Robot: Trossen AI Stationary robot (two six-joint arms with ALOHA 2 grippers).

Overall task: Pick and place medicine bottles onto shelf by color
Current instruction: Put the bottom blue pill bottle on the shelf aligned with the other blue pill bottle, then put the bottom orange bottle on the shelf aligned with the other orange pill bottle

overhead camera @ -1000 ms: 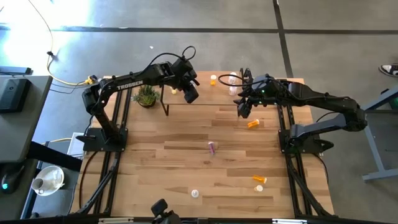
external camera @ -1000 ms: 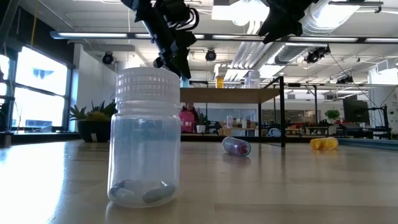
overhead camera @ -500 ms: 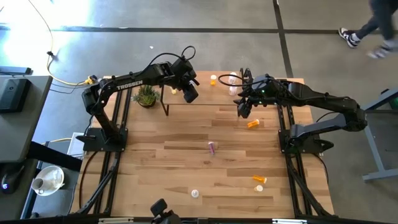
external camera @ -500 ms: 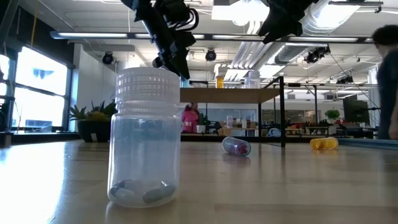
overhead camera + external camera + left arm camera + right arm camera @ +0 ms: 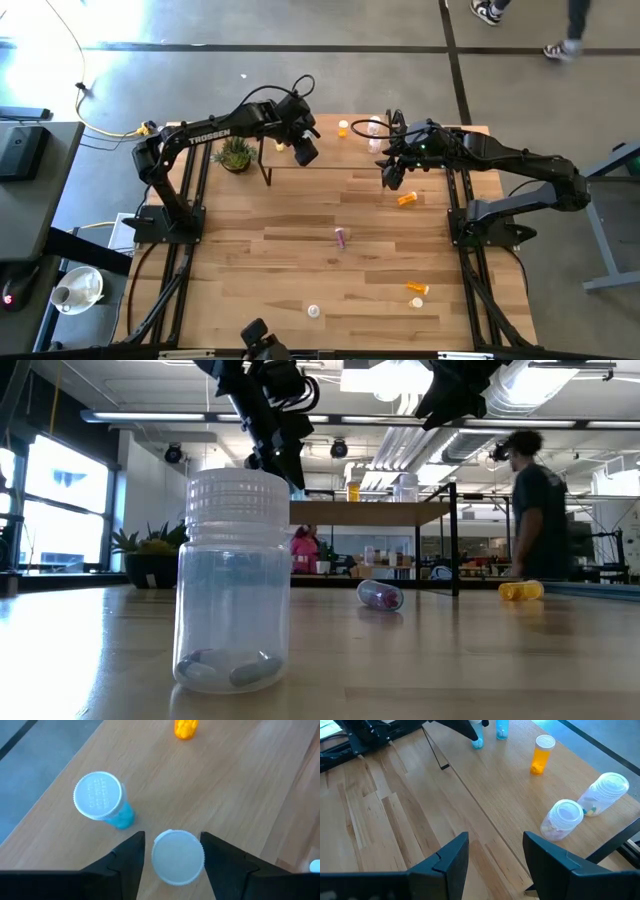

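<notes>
Up at the far edge, the left pincer hangs over the shelf with its fingers open around a white-capped bottle, a blue bottle standing just beside. The right pincer hovers open near two pale bottles. The low and high views show a person walking behind the desk, where an orange bottle lies loose.

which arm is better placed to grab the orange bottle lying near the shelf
Right. The right gripper hangs open just beside the fallen orange bottle, while the left gripper is over the shelf with a white-capped bottle between its fingers.
</notes>
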